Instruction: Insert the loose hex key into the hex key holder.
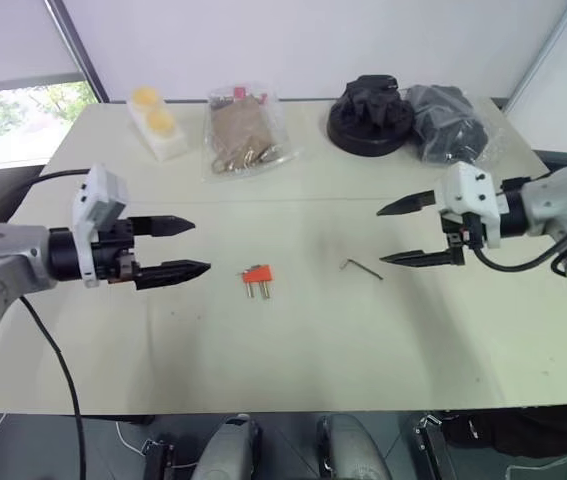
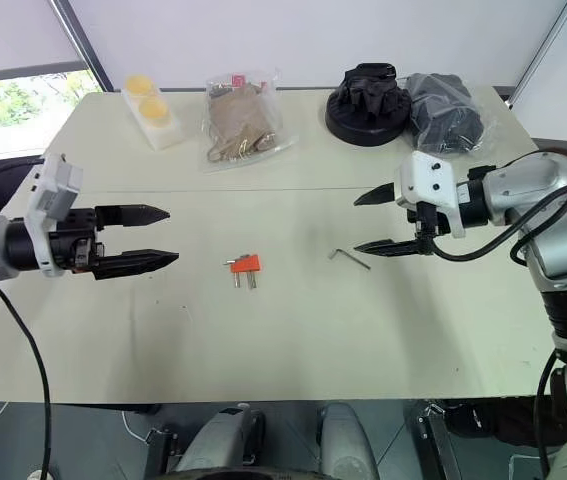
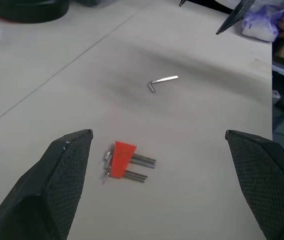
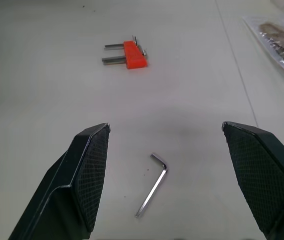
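Two grippers hovered above the pale beige table (image 1: 293, 350), one at each side. The left gripper (image 1: 185, 247) pointed inward with its jaws spread wide and held nothing. The right gripper (image 1: 403, 232) pointed inward from the opposite side, jaws likewise well apart and empty.

The small orange-red plastic hex key holder (image 1: 256, 274) lay flat near the table's middle, between the two grippers and nearer the left one, its two short metal prongs directed toward the near edge. The thin dark-grey L-shaped loose hex key (image 1: 361, 268) lay flat on the table, apart from the holder, just beside and below the right gripper's lower finger.

Along the far edge stood a white block with two yellow discs (image 1: 156, 122), a clear plastic bag of brown items (image 1: 243, 130), a round black object (image 1: 370, 115) and a dark grey bag (image 1: 450, 122).
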Controlling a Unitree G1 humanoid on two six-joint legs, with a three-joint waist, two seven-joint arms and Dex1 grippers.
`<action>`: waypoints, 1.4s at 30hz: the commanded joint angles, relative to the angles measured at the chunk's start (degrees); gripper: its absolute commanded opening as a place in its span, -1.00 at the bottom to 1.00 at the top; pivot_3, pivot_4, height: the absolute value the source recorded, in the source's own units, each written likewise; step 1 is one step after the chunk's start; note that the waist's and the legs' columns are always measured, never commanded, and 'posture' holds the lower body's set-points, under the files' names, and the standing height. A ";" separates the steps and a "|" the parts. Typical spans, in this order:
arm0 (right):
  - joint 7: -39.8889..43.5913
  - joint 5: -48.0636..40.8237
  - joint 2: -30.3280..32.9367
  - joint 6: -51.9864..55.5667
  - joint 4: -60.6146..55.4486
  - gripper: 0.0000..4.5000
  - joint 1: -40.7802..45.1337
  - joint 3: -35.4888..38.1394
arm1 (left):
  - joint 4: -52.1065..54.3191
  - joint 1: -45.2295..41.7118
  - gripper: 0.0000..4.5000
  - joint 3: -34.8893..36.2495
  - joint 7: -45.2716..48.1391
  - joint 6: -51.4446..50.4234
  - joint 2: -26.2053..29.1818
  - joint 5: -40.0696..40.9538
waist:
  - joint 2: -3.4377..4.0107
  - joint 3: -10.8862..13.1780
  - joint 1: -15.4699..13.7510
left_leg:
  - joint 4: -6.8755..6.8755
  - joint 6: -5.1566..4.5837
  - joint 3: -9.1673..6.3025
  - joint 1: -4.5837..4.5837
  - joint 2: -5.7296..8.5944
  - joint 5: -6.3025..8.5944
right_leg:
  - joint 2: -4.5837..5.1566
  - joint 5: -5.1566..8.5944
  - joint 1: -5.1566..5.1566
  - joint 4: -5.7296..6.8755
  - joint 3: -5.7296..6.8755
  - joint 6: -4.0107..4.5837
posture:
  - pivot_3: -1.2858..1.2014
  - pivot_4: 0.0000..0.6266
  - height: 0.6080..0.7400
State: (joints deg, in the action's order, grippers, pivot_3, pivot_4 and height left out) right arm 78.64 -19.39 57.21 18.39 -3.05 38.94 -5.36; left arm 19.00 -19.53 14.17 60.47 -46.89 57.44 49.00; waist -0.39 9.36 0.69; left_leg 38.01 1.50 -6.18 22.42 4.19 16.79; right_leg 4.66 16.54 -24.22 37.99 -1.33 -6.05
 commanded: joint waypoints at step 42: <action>-4.78 13.42 -23.56 -13.38 17.26 0.66 5.16 -13.07 | 2.20 2.55 0.97 1.00 -3.74 2.44 -2.63 -4.70 | 0.01 0.01 0.32 | 0.00 0.26 0.01 0.01 0.00 -0.15 | -0.03 0.00 -0.10 0.12 -0.02 0.00 | 0.03 -0.52 1.00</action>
State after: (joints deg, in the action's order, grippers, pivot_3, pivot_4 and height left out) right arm 74.93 -7.46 34.82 7.48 12.32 42.09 -17.97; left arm 19.42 -17.16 13.79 57.17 -45.30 54.68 44.34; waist -0.37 9.37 1.01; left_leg 38.01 1.77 -6.17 22.43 4.19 16.64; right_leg 4.63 16.54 -24.33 38.12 -1.35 -6.05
